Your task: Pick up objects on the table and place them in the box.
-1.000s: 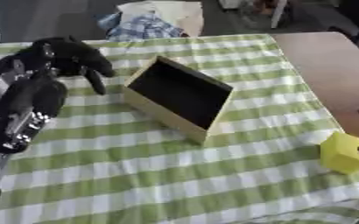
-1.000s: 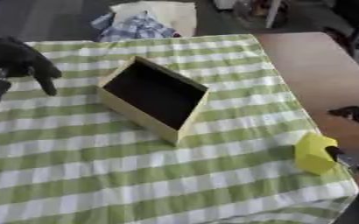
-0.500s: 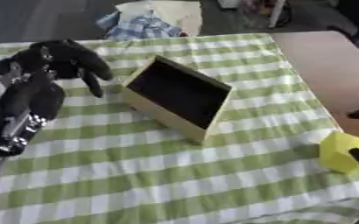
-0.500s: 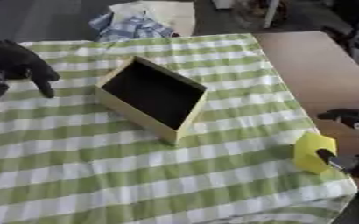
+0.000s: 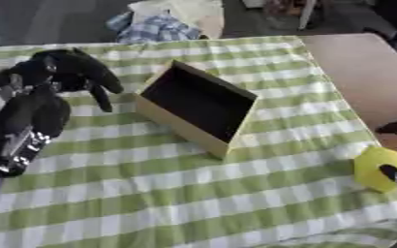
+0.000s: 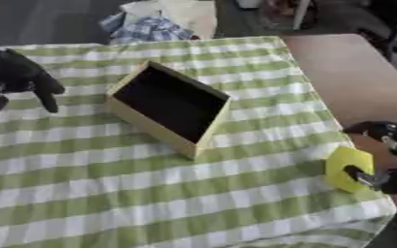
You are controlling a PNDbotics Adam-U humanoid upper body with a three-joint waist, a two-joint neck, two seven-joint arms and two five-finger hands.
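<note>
I have my right hand [image 6: 387, 160] at the surface's right edge, fingers [image 6: 360, 175] closing around the yellow block [image 6: 346, 167], one already touching its face; it isn't lifted yet. The box [image 5: 198, 106] sits open mid-cloth, empty, within reach for the drop. My left hand [image 5: 70, 72] hovers over the far left, fingers relaxed and holding nothing, clear of the box.
</note>
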